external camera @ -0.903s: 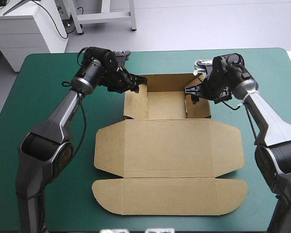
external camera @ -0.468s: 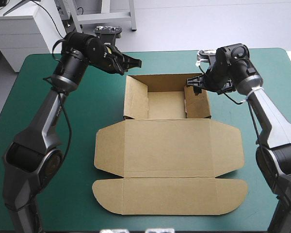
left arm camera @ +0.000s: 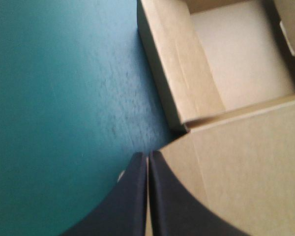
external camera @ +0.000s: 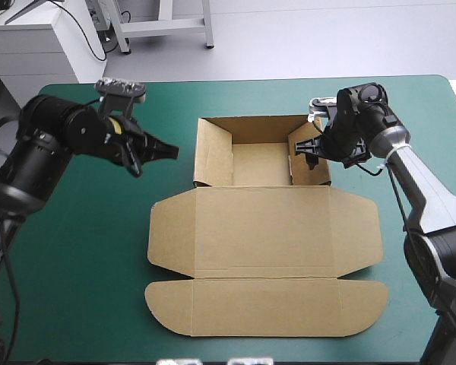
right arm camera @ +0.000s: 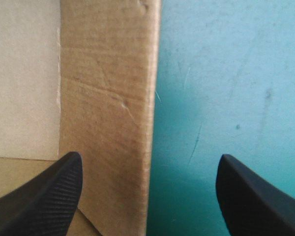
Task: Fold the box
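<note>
Centrally on the teal-green cover (external camera: 76,251) sits the brown cut-board box (external camera: 266,228), walls raised, lid flat. The right gripper (external camera: 306,146), jaws spread astride the right wall (right arm camera: 105,123), should pinch squarely. The left gripper (external camera: 171,150), pressed together, hovers beside.

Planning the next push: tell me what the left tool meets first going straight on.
Likely the box's left wall: the left tool, shut, points at its outer face. Depth is unclear; it might touch the teal-green cover first.
</note>
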